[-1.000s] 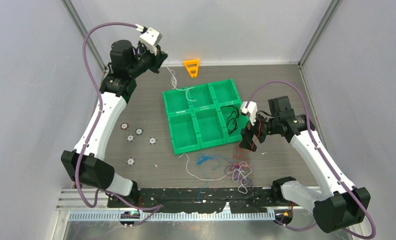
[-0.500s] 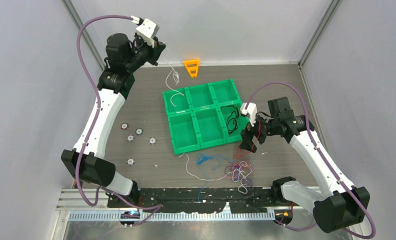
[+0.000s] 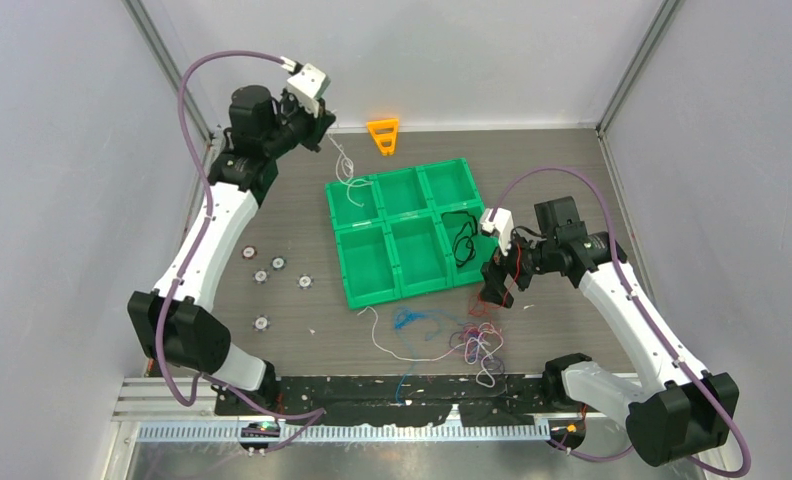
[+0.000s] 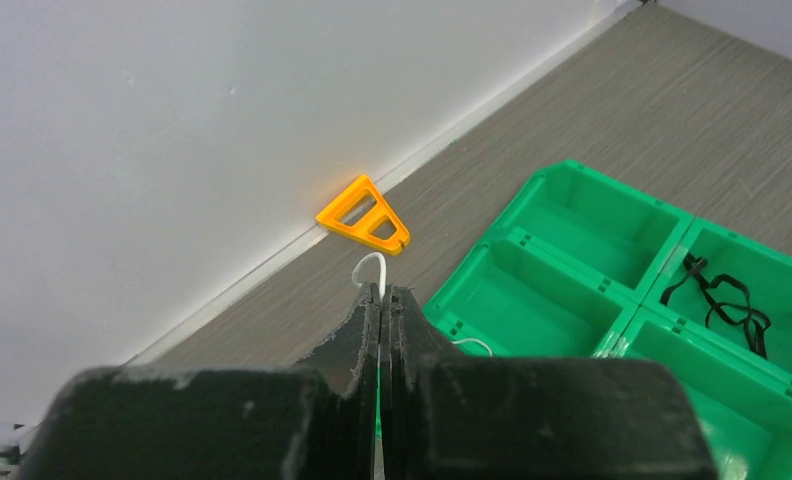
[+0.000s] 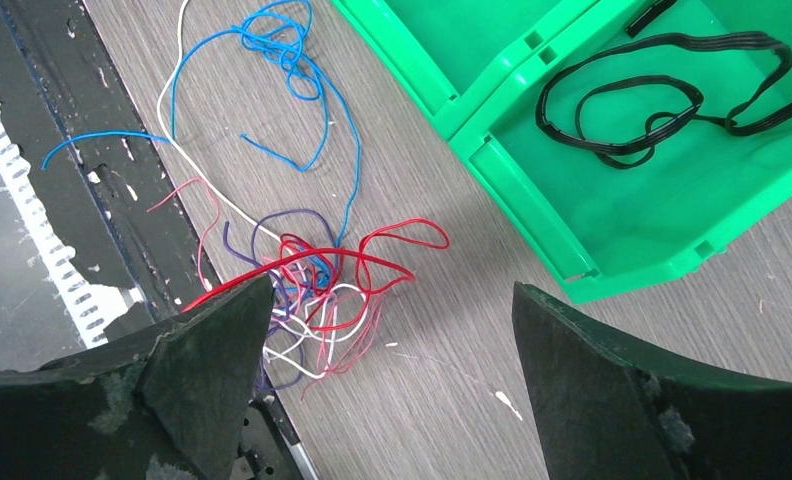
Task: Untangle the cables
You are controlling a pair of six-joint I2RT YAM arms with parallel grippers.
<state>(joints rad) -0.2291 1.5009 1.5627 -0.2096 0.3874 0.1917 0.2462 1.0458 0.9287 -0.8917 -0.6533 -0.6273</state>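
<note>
Several thin cables lie tangled (image 3: 479, 343) on the table in front of the green tray (image 3: 339, 250): red, purple, white and blue strands (image 5: 317, 275). My right gripper (image 3: 496, 287) hovers just above them, open, with nothing between its fingers (image 5: 212, 330). A black cable (image 3: 461, 238) lies coiled in the tray's right compartment (image 5: 662, 100). My left gripper (image 3: 324, 124) is raised at the back left, shut on a white cable (image 3: 344, 160). A loop of that cable pokes out past the fingertips (image 4: 370, 262). Its lower end hangs into the tray's back-left compartment.
An orange triangular piece (image 3: 383, 135) lies against the back wall (image 4: 364, 215). Small round silver discs (image 3: 276, 264) are scattered on the table left of the tray. A black strip (image 3: 412, 390) runs along the near table edge. Grey walls enclose the table.
My left gripper rose, then came down and a little to the right with the white cable, whose lower end shifted toward the tray's back-left compartment. The right arm barely moved.
</note>
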